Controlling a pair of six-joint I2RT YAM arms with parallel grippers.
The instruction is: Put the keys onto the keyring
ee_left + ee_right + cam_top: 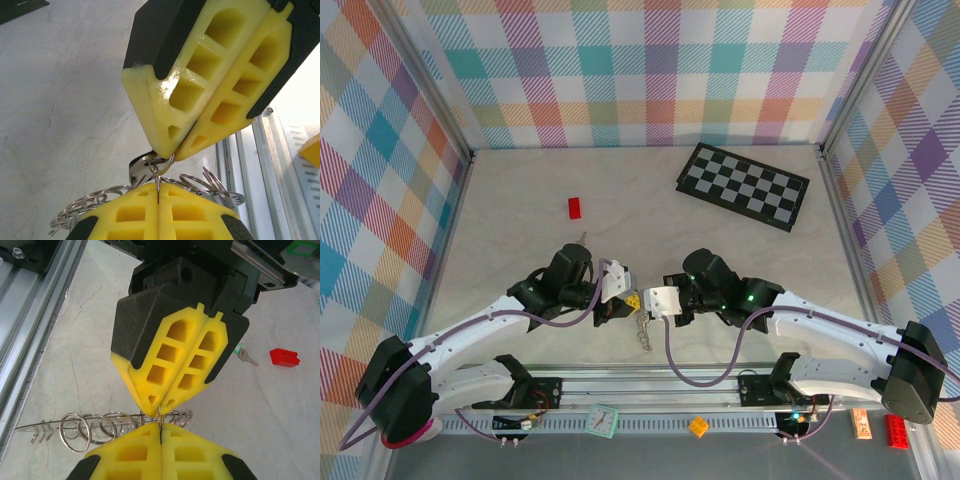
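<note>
Pale marbled table (75, 340); your left gripper (158, 194) and right gripper (160, 432) both clamp the thin silver chain keyring (102, 426) between fingertips; likely light, limp, slippery; hold one loop.

Left gripper (158, 192) clamped, right gripper (161, 427) clamped, tip to tip

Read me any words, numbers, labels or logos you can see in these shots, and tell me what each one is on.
No text can be read anywhere.
Green-headed key beside the red brick: any stamp is too small to read.
Teal dial-like piece on the front rail: face too blurred to read.
Chequered board: plain squares, no lettering.
</note>
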